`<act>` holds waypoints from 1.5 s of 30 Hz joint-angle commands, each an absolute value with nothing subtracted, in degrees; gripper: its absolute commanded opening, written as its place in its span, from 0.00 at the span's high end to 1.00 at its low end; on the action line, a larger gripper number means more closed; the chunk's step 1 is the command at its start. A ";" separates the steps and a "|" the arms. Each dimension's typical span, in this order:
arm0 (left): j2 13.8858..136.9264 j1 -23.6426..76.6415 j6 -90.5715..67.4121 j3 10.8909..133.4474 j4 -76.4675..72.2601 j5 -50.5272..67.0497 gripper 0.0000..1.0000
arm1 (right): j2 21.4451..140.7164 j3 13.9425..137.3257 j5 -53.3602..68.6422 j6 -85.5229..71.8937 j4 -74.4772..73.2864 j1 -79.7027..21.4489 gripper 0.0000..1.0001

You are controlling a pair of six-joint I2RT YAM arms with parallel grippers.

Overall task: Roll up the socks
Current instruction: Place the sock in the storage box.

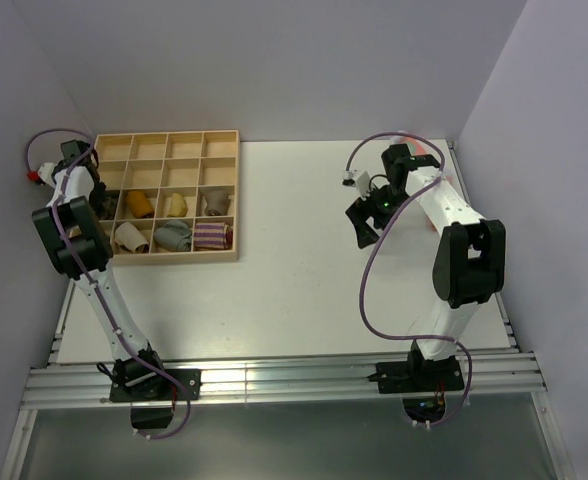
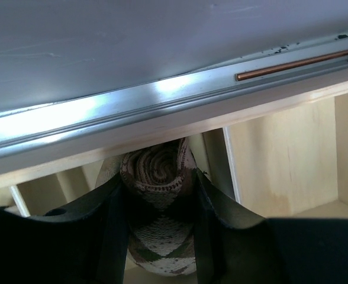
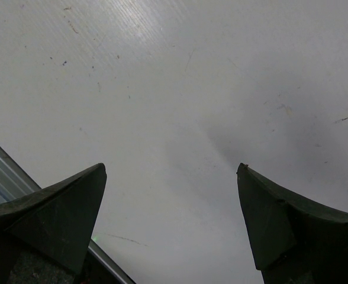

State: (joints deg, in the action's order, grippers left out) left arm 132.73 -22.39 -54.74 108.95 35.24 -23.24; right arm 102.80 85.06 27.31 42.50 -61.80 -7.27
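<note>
Clearly rolled: tan-brown knit sock bundle with dark argyle diamonds [image 2: 160, 228], spiral end facing the left wrist camera, pinched on both flanks by the left jaws. Jaws partway closed, gripping the bundle, fabric bulging between them. Held low over a cell of the pale wooden divided tray [image 2: 280, 160], probably for a drop into that cell; hard to say whether touching the cell floor yet. Grip on the sides likely chosen to keep the roll from unwinding.

Not visible from the top camera: bundle and left jaws hidden under the left arm at the tray's left edge [image 1: 99, 200]. Exact cell impossible to tell. Only the wrist view proves a grip.

Shown from above: tray [image 1: 169, 133] at the far-left corner of the white table [image 1: 294, 260], several cells filled with other rolled socks, among them a purple-striped roll [image 1: 212, 236] and a mustard bundle [image 1: 137, 205]; back rows bare wood.

Right jaws spread wide, holding nothing, parked above bare table [image 3: 192, 89] well away from the tray, presumably out of the left arm's way. Right wrist view: table surface and an edge rail only, no sock.
</note>
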 commanded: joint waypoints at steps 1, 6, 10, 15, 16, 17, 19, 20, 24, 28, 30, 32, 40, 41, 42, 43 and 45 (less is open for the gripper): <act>139.74 -24.08 -58.35 107.75 53.25 -25.92 0.92 | 103.18 85.17 26.54 43.16 -61.26 -7.65 0.02; 140.97 -23.21 -59.33 109.94 56.77 -29.00 1.00 | 103.53 85.34 26.37 43.24 -61.17 -7.65 0.02; 142.29 -23.12 -59.59 111.36 59.59 -29.45 1.00 | 103.71 85.25 26.02 43.33 -61.17 -7.73 0.02; 143.35 -23.03 -58.36 112.14 60.54 -26.54 1.00 | 103.45 84.73 25.49 43.59 -61.08 -7.73 0.02; 144.22 -22.85 -58.36 113.37 61.69 -26.98 1.00 | 103.45 84.73 25.49 43.77 -61.17 -7.73 0.02; 144.40 -22.68 -58.62 113.55 63.00 -28.98 0.99 | 103.45 84.73 25.49 43.68 -61.17 -7.73 0.02; 144.32 -22.06 -58.97 113.29 63.45 -29.79 1.00 | 103.36 84.73 25.49 43.68 -61.17 -7.73 0.02; 144.32 -21.97 -59.24 113.20 64.24 -30.40 1.00 | 103.36 84.73 25.58 43.68 -61.17 -7.73 0.02; 143.18 -21.27 -60.99 111.54 64.51 -34.97 0.85 | 103.27 84.55 25.49 43.86 -61.17 -7.74 0.02; 142.04 -21.01 -62.31 110.39 64.60 -35.94 0.74 | 103.18 84.11 25.14 44.12 -61.08 -7.73 0.02; 141.24 -20.83 -62.49 110.04 64.16 -36.21 0.68 | 103.10 84.20 25.05 44.12 -61.17 -7.73 0.02; 140.19 -20.74 -61.96 110.30 63.46 -35.42 0.65 | 103.18 84.37 25.22 44.12 -61.17 -7.65 0.02; 135.88 -20.57 -58.01 112.14 59.50 -30.77 0.52 | 103.62 85.08 25.49 43.86 -61.35 -7.82 0.02; 135.70 -20.57 -57.83 112.67 59.59 -30.33 0.51 | 103.62 85.08 25.49 43.94 -61.35 -7.82 0.02; 135.70 -20.48 -57.31 113.63 59.50 -29.71 0.50 | 103.62 85.08 25.49 43.95 -61.43 -7.82 0.02; 135.62 -20.48 -56.87 114.16 59.68 -29.62 0.47 | 103.62 85.17 25.49 43.95 -61.35 -7.82 0.02; 135.44 -20.48 -56.52 115.05 60.29 -29.53 0.39 | 103.62 85.25 25.49 44.03 -61.35 -7.82 0.02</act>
